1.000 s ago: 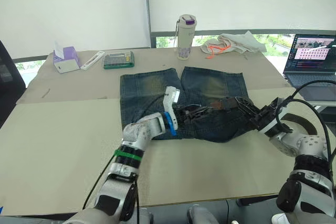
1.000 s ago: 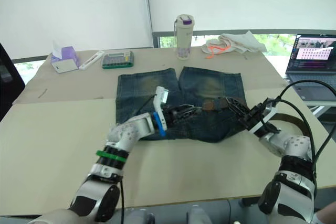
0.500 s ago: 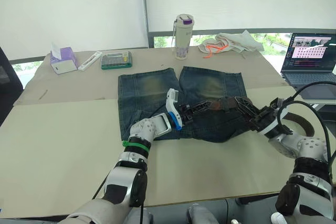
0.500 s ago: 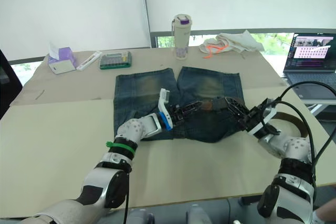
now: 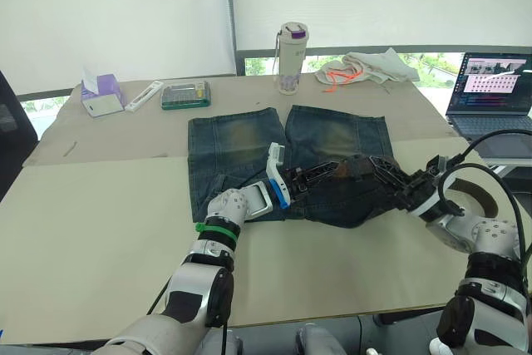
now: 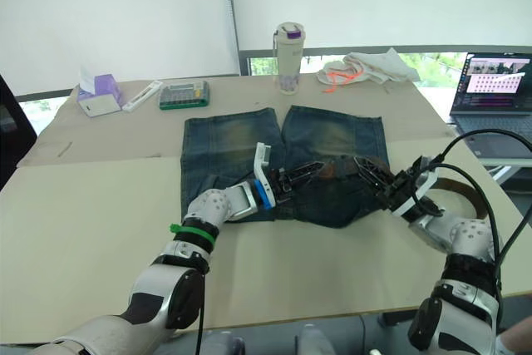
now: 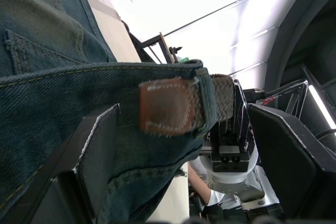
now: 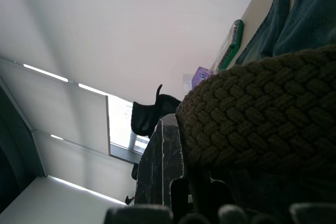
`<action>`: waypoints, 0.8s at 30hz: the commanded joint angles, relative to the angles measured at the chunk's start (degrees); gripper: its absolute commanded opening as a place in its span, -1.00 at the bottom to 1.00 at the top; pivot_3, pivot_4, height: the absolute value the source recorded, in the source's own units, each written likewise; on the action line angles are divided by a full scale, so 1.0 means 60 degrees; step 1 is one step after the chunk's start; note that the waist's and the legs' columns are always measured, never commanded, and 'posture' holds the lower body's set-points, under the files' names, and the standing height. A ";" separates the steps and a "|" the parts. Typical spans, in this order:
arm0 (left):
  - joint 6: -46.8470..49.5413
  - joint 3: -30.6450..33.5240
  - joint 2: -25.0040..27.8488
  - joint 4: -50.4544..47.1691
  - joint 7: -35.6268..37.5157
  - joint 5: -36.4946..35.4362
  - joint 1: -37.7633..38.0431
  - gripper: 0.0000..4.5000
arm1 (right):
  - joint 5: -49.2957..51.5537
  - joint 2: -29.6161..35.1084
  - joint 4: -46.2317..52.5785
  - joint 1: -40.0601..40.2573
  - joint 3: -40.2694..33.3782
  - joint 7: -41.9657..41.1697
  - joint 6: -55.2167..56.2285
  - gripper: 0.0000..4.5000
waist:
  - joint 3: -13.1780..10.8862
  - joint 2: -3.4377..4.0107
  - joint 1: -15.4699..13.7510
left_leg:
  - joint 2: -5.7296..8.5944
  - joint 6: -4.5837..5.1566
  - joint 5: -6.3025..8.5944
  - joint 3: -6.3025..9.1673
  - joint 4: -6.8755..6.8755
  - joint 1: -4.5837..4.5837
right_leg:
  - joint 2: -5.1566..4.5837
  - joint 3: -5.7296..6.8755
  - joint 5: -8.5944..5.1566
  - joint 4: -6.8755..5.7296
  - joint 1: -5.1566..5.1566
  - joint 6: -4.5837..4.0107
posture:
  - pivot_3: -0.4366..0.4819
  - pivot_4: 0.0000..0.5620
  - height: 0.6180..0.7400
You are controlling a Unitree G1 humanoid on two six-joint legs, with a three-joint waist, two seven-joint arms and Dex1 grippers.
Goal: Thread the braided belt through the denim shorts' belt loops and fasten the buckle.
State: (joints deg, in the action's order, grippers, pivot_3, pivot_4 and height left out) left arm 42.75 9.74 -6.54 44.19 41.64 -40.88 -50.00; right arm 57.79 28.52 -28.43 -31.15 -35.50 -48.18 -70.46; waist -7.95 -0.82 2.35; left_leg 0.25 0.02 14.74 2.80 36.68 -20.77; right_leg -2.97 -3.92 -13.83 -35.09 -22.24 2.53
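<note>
Left eye view takes in the bench (image 5: 100,230), a broad beige top with a seam running across it level with the middle of the denim shorts (image 5: 241,143). The shorts lie flat at its centre, dark blue with faded yellowish-tan patches high on both legs, legs toward the windows and waistband toward the robot, rucked up along the near edge. Beyond the shorts, by the far edge, stand a white bottle with a purple cap (image 5: 293,57), a heap of pale cloth with orange cord (image 5: 366,68), a green flat case (image 5: 186,95) and a white-and-purple tissue box (image 5: 102,94). A laptop (image 5: 490,93) sits off the bench to the right of the shorts. White blinds cover the windows behind. Bare bench spreads wide on the left of the shorts and in front of them.

The braided belt (image 7: 223,88) is dark brown and runs along the waistband; in the left wrist view its leather-tipped end sticks out past a fold of denim, which may be one of the belt loops (image 7: 203,95). From the right end of the waistband the belt trails off in a curve toward the bench edge. The left gripper (image 5: 320,174) has its fingers spread apart around that tip. The right gripper (image 6: 371,179) has its fingers clenched on the braided belt at the waistband's right side.
</note>
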 commanded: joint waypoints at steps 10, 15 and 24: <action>0.0123 -0.0243 -0.1342 -0.0358 0.0330 -0.0328 -0.0404 0.71 | 0.0405 -0.0218 0.0673 0.0114 0.0111 0.0037 -0.0127 -1.00 | 0.0000 0.0001 0.0000 | 0.0000 0.0000 0.0000 0.0000 0.0000 0.0002 | 0.0000 0.0000 0.0000 0.0000 0.0000 0.0000 | -0.05 -0.47 1.00; 0.0155 -0.0247 -0.1321 -0.0438 0.0349 -0.0376 -0.0353 0.02 | 0.0479 -0.0305 0.0804 0.0166 0.0157 0.0131 -0.0140 -1.00 | 0.0001 0.0002 0.0000 | 0.0001 0.0000 0.0000 0.0000 0.0000 0.0003 | 0.0000 0.0000 0.0000 -0.0001 -0.0001 0.0000 | -0.05 -0.47 1.00; 0.0136 -0.0241 -0.1292 -0.0449 0.0333 -0.0382 -0.0287 -0.98 | 0.0512 -0.0307 0.0898 0.0254 0.0228 0.0206 -0.0087 -1.00 | 0.0002 0.0003 0.0000 | 0.0000 0.0000 0.0000 0.0001 0.0000 0.0002 | 0.0000 0.0000 0.0000 -0.0001 -0.0001 0.0000 | -0.05 -0.47 1.00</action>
State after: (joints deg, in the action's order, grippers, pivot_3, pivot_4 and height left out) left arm 43.45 8.86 -6.57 43.70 42.60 -41.73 -49.98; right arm 59.64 27.15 -25.20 -29.84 -34.72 -47.07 -71.10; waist -7.94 -0.81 2.35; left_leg 0.26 0.02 14.74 2.80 36.68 -20.75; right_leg -2.98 -3.92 -13.82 -35.09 -22.24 2.53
